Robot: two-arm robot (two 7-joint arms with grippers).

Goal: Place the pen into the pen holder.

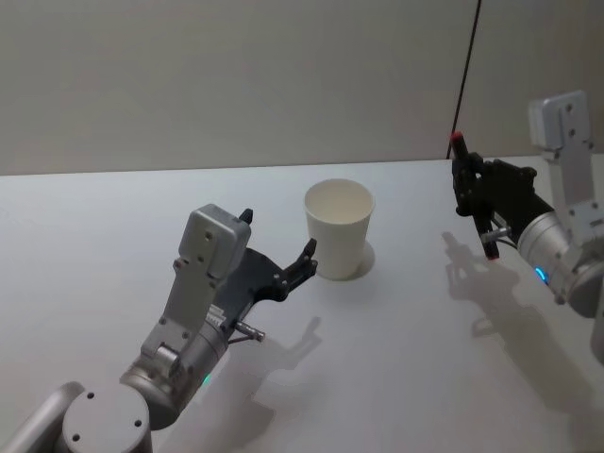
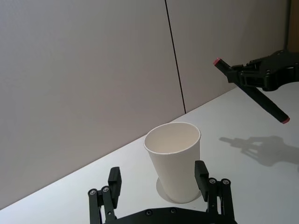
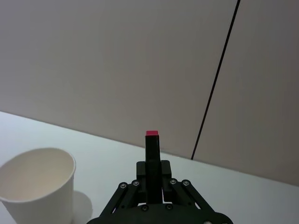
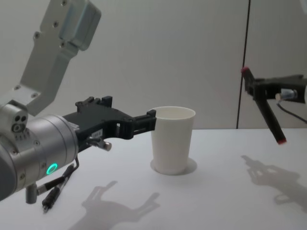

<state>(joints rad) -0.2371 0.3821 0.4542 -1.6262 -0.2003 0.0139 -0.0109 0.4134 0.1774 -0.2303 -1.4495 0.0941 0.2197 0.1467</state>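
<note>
R gripper (image 1: 469,189): clamped on pen (image 4: 267,115), tilted, aloft, well right of cup (image 1: 340,231), probably for carrying over | L gripper (image 1: 278,236): spread just short of cup, likely to steady it | pen not yet in

a bare lab-like test booth: plain white table (image 1: 396,377) against seamed grey wall panels (image 1: 236,75).
</note>
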